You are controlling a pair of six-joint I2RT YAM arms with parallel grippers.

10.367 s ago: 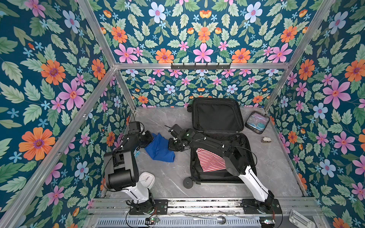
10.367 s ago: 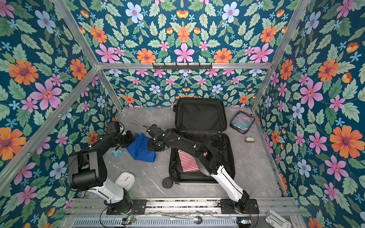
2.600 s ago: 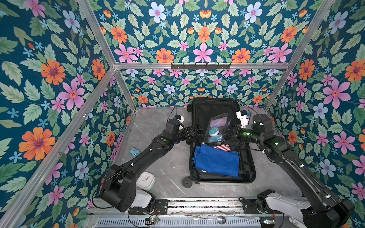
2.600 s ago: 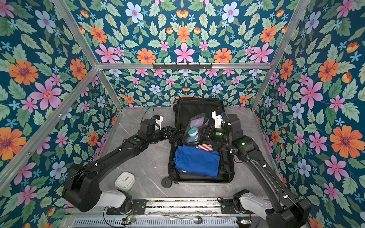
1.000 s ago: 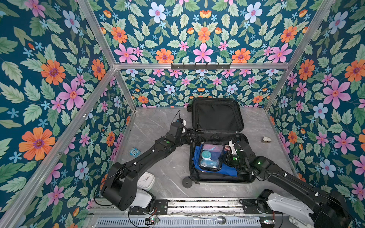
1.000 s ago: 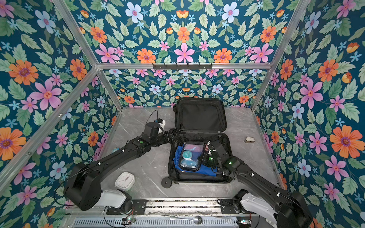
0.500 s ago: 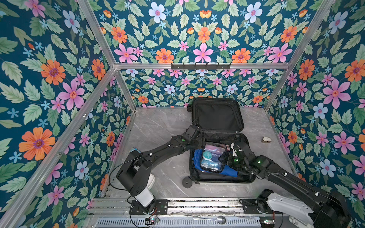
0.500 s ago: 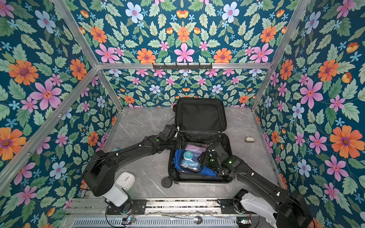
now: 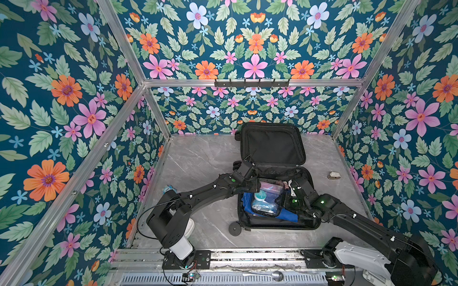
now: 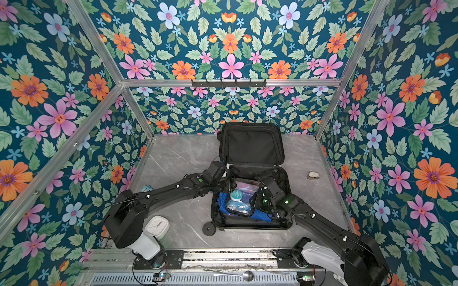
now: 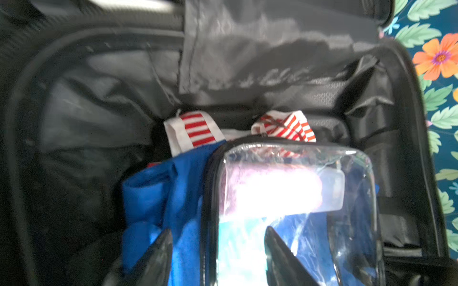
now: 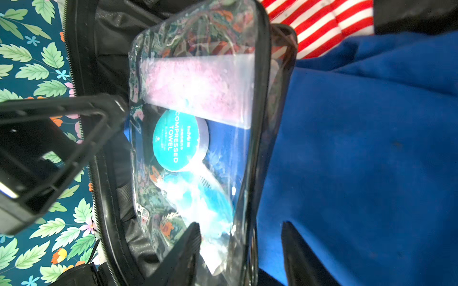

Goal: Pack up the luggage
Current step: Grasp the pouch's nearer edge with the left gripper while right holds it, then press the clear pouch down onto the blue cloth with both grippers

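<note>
The luggage point(image 9: 272, 224) point(image 10: 251, 143) lies open on the table with its black-lined lid propped against the back wall. Inside, a clear toiletry pouch point(image 9: 266, 198) point(image 10: 241, 199) point(image 11: 285, 188) point(image 12: 193, 123) rests on a blue cloth point(image 12: 359, 148) point(image 11: 153, 193) over a red-striped cloth point(image 11: 198, 128). My left gripper point(image 9: 256, 185) point(image 11: 218, 245) is open, and its jaws straddle the pouch's black-seamed far-left edge. My right gripper point(image 9: 287, 198) point(image 12: 241, 237) is open, astride the pouch's right edge.
A white clock point(image 10: 157, 224) stands by the left arm's base. A small blue item point(image 9: 169, 190) lies at the table's left edge, a small white object point(image 9: 334, 175) at the right. A luggage wheel point(image 9: 235, 229) juts out at the front. A hook rail point(image 9: 251, 83) runs along the back wall.
My left gripper has moved from the luggage's outer left corner in to the pouch's edge. The pouch has tipped slightly. My right gripper has stayed at the pouch's right side.
</note>
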